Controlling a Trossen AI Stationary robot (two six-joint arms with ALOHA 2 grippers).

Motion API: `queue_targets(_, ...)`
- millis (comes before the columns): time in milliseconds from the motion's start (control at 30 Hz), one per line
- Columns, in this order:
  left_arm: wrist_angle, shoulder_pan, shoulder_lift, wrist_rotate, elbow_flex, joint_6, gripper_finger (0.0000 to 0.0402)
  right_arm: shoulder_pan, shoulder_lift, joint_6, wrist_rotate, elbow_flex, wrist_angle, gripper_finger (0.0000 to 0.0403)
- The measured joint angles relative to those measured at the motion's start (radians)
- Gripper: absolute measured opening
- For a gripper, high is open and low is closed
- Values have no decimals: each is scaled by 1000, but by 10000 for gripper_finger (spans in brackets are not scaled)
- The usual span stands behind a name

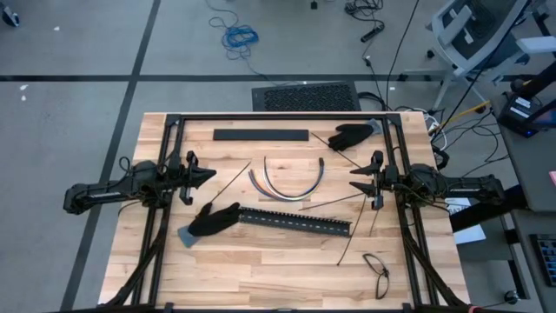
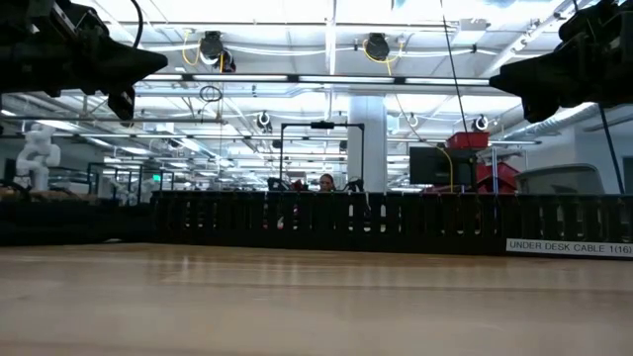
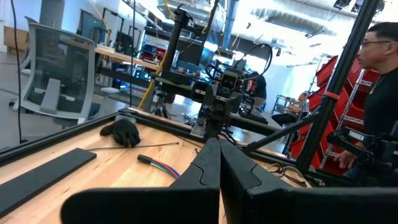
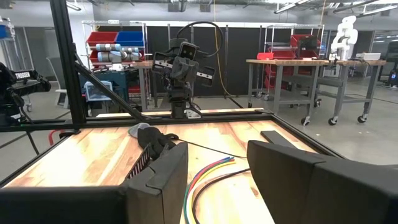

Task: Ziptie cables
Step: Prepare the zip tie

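The cables (image 1: 287, 184), thin coloured wires bent in one arc, lie on the wooden table's middle, between both arms; they also show as cables (image 4: 208, 171) in the right wrist view. A pair of black-framed glasses (image 1: 378, 271) lies near the front right. My left gripper (image 1: 211, 176) hangs shut above the table, left of the arc, its fingertips (image 3: 219, 162) together. My right gripper (image 1: 354, 180) hangs to the arc's right, its fingers (image 4: 217, 174) apart with nothing between them. Neither touches anything.
A long black slotted bar (image 1: 295, 222) lies in front of the cables. Black gloves lie at its left end (image 1: 213, 219) and at the far right (image 1: 350, 136). A flat black strip (image 1: 261, 135) lies at the back. Thin straight black ties (image 1: 339, 202) lie about. A person (image 3: 379, 81) stands beyond the table.
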Motion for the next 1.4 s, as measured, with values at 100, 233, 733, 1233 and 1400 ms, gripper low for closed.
queue_targets(100, 0, 0, 0, 0, 0, 0, 0, 0, 0, 0, 0, 0, 0, 165)
queue_targets(233, 0, 0, 0, 0, 0, 0, 0, 0, 0, 0, 0, 0, 0, 165)
queue_targets(733, 0, 0, 0, 0, 0, 0, 0, 0, 0, 0, 0, 0, 0, 165)
queue_targets(1233, 1, 0, 0, -61, 0, 186, 0, 0, 0, 0, 0, 0, 0, 165)
queue_targets(1400, 26, 1, 0, -83, 0, 182, 0, 0, 0, 0, 0, 0, 0, 165)
